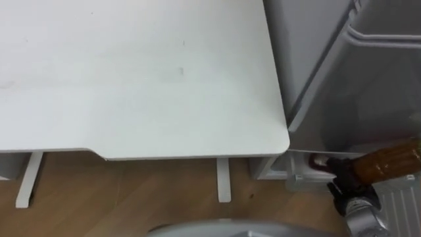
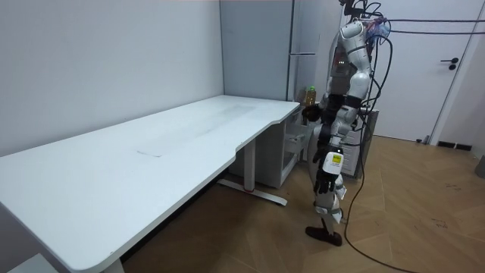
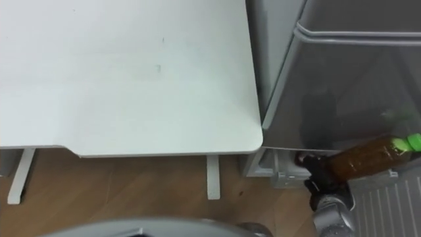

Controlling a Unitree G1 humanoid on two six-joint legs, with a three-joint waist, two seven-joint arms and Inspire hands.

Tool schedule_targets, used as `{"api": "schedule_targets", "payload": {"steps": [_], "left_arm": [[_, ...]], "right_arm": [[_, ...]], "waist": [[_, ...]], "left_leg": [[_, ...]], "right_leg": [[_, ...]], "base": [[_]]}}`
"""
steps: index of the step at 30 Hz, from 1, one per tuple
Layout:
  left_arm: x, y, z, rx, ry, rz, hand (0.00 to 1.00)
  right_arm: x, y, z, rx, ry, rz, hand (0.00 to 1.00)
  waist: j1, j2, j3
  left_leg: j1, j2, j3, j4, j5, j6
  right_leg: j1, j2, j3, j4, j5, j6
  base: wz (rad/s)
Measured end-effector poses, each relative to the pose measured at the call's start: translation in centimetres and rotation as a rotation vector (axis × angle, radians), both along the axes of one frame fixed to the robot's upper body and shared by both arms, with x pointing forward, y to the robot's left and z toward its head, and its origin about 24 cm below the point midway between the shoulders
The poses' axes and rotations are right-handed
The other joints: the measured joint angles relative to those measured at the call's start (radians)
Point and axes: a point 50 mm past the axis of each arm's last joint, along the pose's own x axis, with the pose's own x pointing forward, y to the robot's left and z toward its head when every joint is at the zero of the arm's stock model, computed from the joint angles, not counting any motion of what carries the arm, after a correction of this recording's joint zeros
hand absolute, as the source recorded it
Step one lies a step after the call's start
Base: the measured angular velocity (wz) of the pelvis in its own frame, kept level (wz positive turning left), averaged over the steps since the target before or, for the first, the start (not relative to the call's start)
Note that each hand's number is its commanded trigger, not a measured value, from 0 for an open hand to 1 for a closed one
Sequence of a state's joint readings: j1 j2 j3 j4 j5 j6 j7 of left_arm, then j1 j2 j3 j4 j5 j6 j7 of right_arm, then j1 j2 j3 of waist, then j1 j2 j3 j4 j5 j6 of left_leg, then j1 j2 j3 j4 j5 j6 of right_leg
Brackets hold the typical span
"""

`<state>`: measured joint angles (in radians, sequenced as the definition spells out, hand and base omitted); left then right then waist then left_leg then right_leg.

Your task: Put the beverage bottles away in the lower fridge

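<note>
Smooth brown bottle (image 3: 368, 157) with a green cap (image 3: 412, 141), clamped in my right robot hand (image 3: 321, 172)

My dark fingers curl round its rounded base, beside the flat grey fridge (image 3: 342, 72), past the matte white surface's (image 3: 131, 79) rounded corner. My left robot hand (image 2: 317, 155) hangs by my side.

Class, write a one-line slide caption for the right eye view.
Right robot hand holds a brown, green-capped drink bottle nearly upright at the fridge, just past the white table corner.
</note>
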<state>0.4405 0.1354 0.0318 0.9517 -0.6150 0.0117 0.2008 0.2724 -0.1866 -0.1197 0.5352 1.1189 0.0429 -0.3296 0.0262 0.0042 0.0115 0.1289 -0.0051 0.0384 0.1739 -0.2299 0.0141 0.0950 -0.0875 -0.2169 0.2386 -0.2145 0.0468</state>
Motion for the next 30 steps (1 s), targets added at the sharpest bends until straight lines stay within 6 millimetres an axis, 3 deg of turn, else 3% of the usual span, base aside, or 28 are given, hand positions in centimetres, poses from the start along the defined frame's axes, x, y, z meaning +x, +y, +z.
{"api": "schedule_targets", "payload": {"steps": [2,7,12,20,30], "left_arm": [[0.2,-0.3,-0.1,-0.034,-0.006,-0.019,0.0],[2.9,-0.5,-0.4,-0.096,-0.098,-0.061,0.0],[6.6,-0.5,-0.7,-0.132,-0.173,-0.099,0.0],[9.9,-0.4,-0.6,-0.127,-0.204,-0.166,0.0],[13.8,-0.4,0.0,-0.114,-0.259,-0.257,0.0]], "right_arm": [[0.8,0.1,0.0,0.03,-0.018,-0.029,1.0],[2.9,0.2,0.2,0.085,-0.063,-0.077,1.0],[7.1,0.4,0.6,0.156,-0.102,-0.164,1.0],[12.1,0.2,2.2,0.24,-0.18,-0.226,1.0],[14.2,-1.5,3.7,0.229,-0.268,-0.223,1.0]], "waist": [[0.0,0.0,0.001],[0.001,0.003,0.0088],[0.007,0.004,0.0123],[0.011,-0.01,0.0217],[0.068,-0.017,0.0274]], "left_leg": [[-0.008,-0.001,0.007,0.009,0.0,0.0],[-0.092,-0.001,0.011,0.042,-0.001,0.001],[-0.24,-0.007,0.017,0.127,-0.003,0.006],[-0.413,-0.015,0.042,0.233,0.002,0.01],[-0.612,-0.015,0.069,0.339,0.001,0.013]], "right_leg": [[-0.007,-0.001,0.006,0.0,0.0,0.0],[-0.096,-0.006,0.014,0.044,0.0,-0.004],[-0.25,-0.02,0.037,0.139,-0.004,-0.013],[-0.451,-0.047,0.061,0.262,-0.01,-0.028],[-0.667,-0.054,0.104,0.371,-0.006,-0.039]], "base": [[-0.08],[0.0],[-0.03],[-0.04],[-0.05]]}}
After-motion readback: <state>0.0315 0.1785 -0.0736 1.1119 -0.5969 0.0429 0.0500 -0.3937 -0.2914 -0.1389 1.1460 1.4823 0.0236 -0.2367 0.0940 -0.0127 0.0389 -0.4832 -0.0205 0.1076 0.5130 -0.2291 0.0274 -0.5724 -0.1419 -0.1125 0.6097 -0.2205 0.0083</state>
